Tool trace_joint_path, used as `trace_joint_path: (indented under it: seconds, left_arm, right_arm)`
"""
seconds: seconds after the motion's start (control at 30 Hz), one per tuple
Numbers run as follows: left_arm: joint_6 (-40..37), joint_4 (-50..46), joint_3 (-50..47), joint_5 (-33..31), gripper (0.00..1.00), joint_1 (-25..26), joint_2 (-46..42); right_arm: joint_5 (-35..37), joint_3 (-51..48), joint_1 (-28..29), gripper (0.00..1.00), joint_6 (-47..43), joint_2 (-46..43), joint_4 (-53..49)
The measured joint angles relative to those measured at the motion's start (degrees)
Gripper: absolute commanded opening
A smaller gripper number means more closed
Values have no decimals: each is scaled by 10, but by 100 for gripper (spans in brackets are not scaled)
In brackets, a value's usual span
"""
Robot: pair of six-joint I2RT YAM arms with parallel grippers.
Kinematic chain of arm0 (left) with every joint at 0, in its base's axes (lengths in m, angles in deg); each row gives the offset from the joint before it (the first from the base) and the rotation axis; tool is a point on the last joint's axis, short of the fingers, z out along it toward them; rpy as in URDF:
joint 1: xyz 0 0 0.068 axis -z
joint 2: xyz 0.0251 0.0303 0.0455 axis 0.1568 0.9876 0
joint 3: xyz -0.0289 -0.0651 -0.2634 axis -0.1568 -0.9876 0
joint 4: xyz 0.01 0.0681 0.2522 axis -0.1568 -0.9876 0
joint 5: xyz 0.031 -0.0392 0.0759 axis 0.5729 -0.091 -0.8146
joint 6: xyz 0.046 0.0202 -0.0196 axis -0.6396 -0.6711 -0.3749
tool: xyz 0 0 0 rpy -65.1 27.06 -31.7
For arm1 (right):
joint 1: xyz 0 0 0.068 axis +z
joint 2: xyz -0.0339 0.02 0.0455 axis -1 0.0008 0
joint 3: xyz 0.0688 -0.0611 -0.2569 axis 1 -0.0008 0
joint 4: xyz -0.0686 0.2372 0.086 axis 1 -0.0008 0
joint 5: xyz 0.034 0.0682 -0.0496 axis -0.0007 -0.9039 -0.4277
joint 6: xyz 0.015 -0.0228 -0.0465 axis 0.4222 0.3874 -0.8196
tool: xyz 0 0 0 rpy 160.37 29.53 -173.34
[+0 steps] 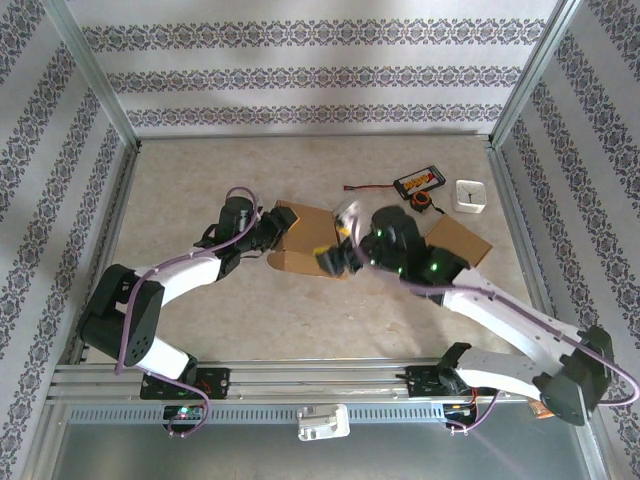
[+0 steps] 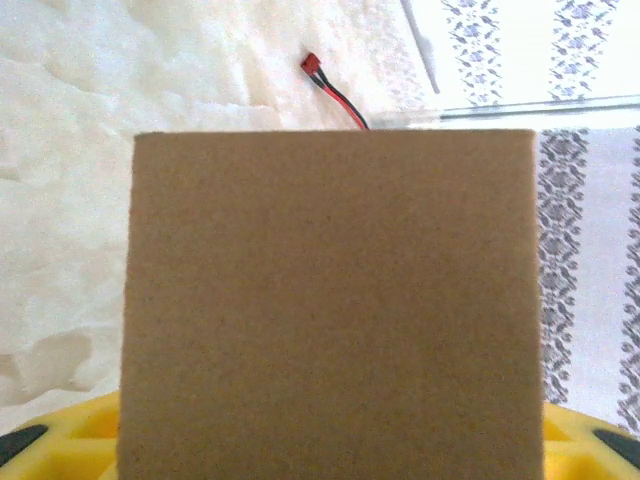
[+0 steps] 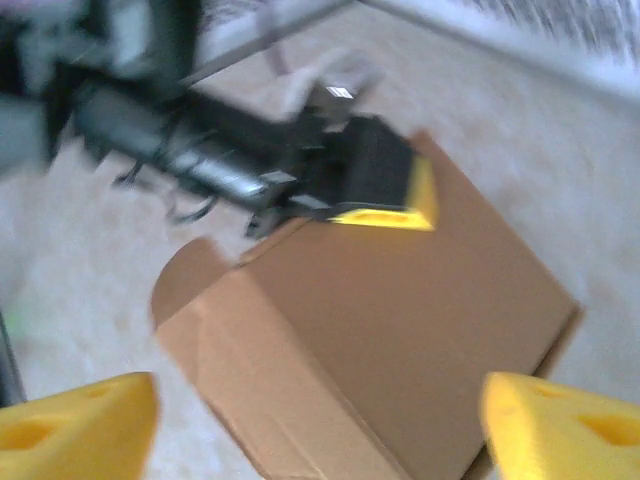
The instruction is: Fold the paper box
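The brown paper box [image 1: 303,240] lies partly folded at the table's middle. My left gripper [image 1: 266,236] is shut on its left side. In the left wrist view a flat box panel [image 2: 330,300] covers the gap between the yellow fingers [image 2: 70,440]. From the right wrist view the box [image 3: 400,330] shows a creased side wall and a rounded flap, with the left arm's yellow finger [image 3: 390,195] pressed on its far top edge. My right gripper [image 3: 320,430] hangs open just above the box's near corner, and it sits at the box's right end [image 1: 338,256].
A second brown cardboard piece [image 1: 459,240] lies under the right arm. At the back right are a black and orange battery [image 1: 418,182] with a red-black lead [image 1: 366,187] and a small white box [image 1: 470,195]. Metal frame posts edge the table.
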Motion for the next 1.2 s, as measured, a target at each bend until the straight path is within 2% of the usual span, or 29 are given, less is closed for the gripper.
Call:
trace_joint_path:
  seconds: [0.07,0.17,0.3,0.47,0.6,0.77,0.83,0.9,1.0,1.13,1.2]
  left_arm:
    - [14,-27,8,-16,34,0,-7]
    - [52,-51,8,-40,30,0,-23]
    - [103,-57,2,-64,29,0,-40]
    - [128,-57,2,-70,29,0,-48]
    - [143,-56,-2,-69,29,-1,-48]
    - [156,-52,-10,-67,31,-6,-53]
    - [158,-47,-11,-70,39,-8,-63]
    - [160,-42,-15,-72,52,-9,-72]
    - [155,-41,-16,-66,67,-8,-78]
    - [105,-49,-16,-94,77,-9,-110]
    - [54,-75,-10,-125,78,-12,-147]
  right_arm:
    - [32,-34,42,98,-96,-3,31]
    - [76,-62,72,98,-199,30,59]
    - [135,-62,80,98,-290,101,111]
    - [226,-55,82,98,-379,185,210]
    - [275,-38,82,87,-438,243,276]
    - [287,-37,83,61,-464,252,299]
    - [283,-38,85,53,-463,251,304]
    - [278,-42,85,44,-464,244,310]
    - [266,-53,83,36,-454,223,304]
    - [233,-63,67,35,-418,172,261]
    - [201,-61,51,36,-399,139,219]
